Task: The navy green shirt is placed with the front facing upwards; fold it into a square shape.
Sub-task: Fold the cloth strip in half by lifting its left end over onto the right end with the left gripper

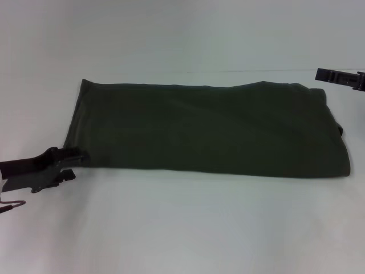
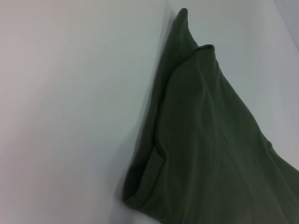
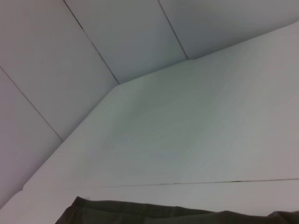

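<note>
Centrally on a plain white surface [image 1: 182, 228], the navy green shirt [image 1: 205, 128] lies folded into a long, flat band running side to side, plain green fabric uppermost and no lettering showing. Its far long edge sits close to a thin dark seam line that runs across the white surface, well short of its far edge; its near long edge leaves a broad stretch of bare white toward the near edge. At the band's left end, near the near-left corner of the shirt, the left gripper [image 1: 73, 162] rests low at the cloth, its jaws mostly open, though whether they pinch any fabric cannot be told. The left wrist view shows layered folds of the shirt [image 2: 210, 149] stacked at that corner. The right gripper [image 1: 342, 78] hangs raised at the far right, beside the shirt's right end; how its jaws stand cannot be told. Behind, pale wall panels [image 3: 117, 37] with thin dark joints meet the surface.
</note>
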### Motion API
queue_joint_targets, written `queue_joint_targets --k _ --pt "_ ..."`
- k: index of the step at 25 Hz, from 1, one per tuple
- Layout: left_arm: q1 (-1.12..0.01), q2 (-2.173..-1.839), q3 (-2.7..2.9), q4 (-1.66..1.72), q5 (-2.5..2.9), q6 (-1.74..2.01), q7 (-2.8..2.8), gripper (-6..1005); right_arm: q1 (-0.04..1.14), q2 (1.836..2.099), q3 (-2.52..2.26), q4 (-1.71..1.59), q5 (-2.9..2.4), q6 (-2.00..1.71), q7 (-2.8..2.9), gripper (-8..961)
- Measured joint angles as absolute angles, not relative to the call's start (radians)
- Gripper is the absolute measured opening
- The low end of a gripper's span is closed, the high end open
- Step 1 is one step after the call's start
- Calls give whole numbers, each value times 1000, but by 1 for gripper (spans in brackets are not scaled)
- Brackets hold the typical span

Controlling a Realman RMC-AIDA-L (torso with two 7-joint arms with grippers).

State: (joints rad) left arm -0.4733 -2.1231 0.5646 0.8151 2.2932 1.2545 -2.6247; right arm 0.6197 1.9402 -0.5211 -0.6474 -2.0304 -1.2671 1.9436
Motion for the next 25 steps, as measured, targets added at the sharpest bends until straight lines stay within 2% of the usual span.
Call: queue_joint_targets --k 25 --pt "-498 -2119 574 778 2296 1197 -2736 673 623 1936 -518 -647 -2028 -1275 1944 932"
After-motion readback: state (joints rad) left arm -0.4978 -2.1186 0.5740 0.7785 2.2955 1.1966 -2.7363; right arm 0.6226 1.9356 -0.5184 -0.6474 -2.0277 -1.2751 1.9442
